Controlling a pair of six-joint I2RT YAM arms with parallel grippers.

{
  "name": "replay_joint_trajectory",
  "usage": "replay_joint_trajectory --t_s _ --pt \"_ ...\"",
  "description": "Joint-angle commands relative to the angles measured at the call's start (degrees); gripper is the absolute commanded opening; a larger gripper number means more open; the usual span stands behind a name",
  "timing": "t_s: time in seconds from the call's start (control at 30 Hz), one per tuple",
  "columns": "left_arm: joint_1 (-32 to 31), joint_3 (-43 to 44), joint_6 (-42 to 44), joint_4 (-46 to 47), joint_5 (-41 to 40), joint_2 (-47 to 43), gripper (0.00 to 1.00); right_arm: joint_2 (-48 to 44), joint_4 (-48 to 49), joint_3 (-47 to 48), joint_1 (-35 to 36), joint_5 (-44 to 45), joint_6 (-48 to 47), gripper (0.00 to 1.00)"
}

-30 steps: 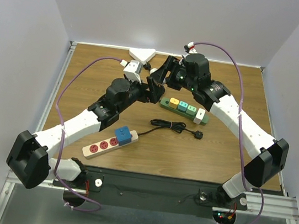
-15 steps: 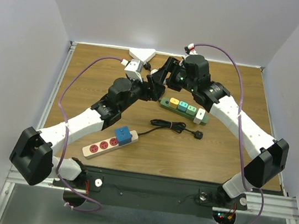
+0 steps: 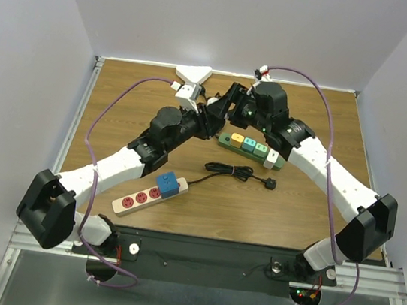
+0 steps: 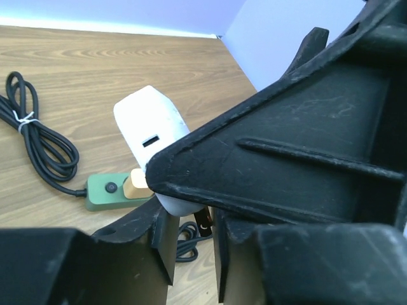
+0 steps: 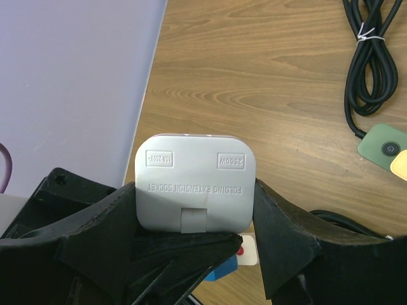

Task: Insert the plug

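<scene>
My right gripper [image 5: 194, 194] is shut on the plug, a white block [image 5: 194, 184] moulded "folding extension socket", one finger on each side. The two grippers meet above the back middle of the table, right gripper [image 3: 226, 110] against left gripper [image 3: 207, 119], and hide the block from above. In the left wrist view the white block [image 4: 149, 121] hangs under a right finger [image 4: 286, 146]. My left gripper [image 4: 194, 232] stands just below it, jaws narrowly apart. A small black tab [image 4: 204, 222] under the block sits in that gap beside one jaw. The green power strip [image 3: 250, 146] lies just right of the grippers.
A black cable coil [image 3: 227, 169] ending in a black plug [image 3: 269, 182] lies before the green strip. A white strip with red sockets [image 3: 136, 200] carries a blue cube [image 3: 170, 184] at front left. A white triangular piece [image 3: 194, 71] sits at the back edge. Another cable coil [image 4: 32, 140] lies behind the strip.
The left arm has moved slightly toward the right gripper, and its jaws have narrowed from wide open. The right arm has shifted slightly right, still holding the white block.
</scene>
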Motion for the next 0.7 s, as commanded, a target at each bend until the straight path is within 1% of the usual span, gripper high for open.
replay_joint_trajectory --t_s 0.0,0.03,0.13,0.17,0.2,0.23,0.27,0.3,0.33,0.37,0.4,0.47,0.5,0.57,0.67 --pt "0.5 1.0 0.4 6.4 -0.4 0.0 0.23 -3.3 -0.5 -2.6 1.1 -1.1 -1.1 0.07" --pt "0.5 1.0 0.8 6.5 -0.2 0.0 0.19 -3.6 -0.6 -2.9 1.2 -1.0 -1.2 0.09" --pt "0.7 0.3 1.8 6.5 0.3 0.2 0.02 -4.7 -0.6 -3.7 1.1 0.0 -2.3 0.21" --pt "0.7 -0.4 2.4 6.6 1.2 0.1 0.0 -5.1 -0.6 -4.1 1.2 1.2 -2.5 0.26" --pt "0.7 -0.8 4.4 6.9 1.9 -0.3 0.0 -5.5 -0.6 -4.2 1.1 1.8 -2.9 0.35" --pt "0.7 -1.7 5.6 6.9 2.7 -0.6 0.0 -6.6 -0.6 -4.1 1.1 2.5 -4.3 0.39" --pt "0.7 -2.2 8.0 6.9 4.3 -1.6 0.0 -7.6 -0.6 -4.1 1.1 3.7 -5.4 0.48" --pt "0.8 -2.8 9.0 7.0 5.5 -2.1 0.0 -7.6 -0.6 -3.9 1.0 4.4 -6.6 0.55" --pt "0.9 -4.0 10.2 6.9 6.7 -2.6 0.0 -8.7 -0.6 -3.8 0.9 4.5 -8.9 0.6" --pt "1.1 -4.3 11.1 6.7 9.2 -3.1 0.0 -9.3 -0.7 -3.9 0.1 6.7 -9.9 0.64" --pt "1.2 -4.6 11.8 5.9 10.4 -3.9 0.0 -9.8 -0.7 -3.7 -0.6 6.5 -10.8 0.69" --pt "1.4 -5.4 13.3 4.8 13.3 -5.1 0.0 -10.6 -0.5 -3.6 -3.4 5.2 -12.7 0.73" --pt "1.4 -5.8 13.6 4.7 14.2 -5.5 0.0 -10.7 -0.6 -3.6 -4.2 3.0 -13.2 0.8" --pt "1.5 -7.0 13.7 4.9 15.5 -6.8 0.0 -10.7 -0.5 -3.4 -5.7 0.0 -14.9 0.88" --pt "1.7 -7.8 14.0 4.8 16.1 -7.7 0.0 -10.6 -0.4 -3.5 -6.5 -2.9 -16.8 0.88"
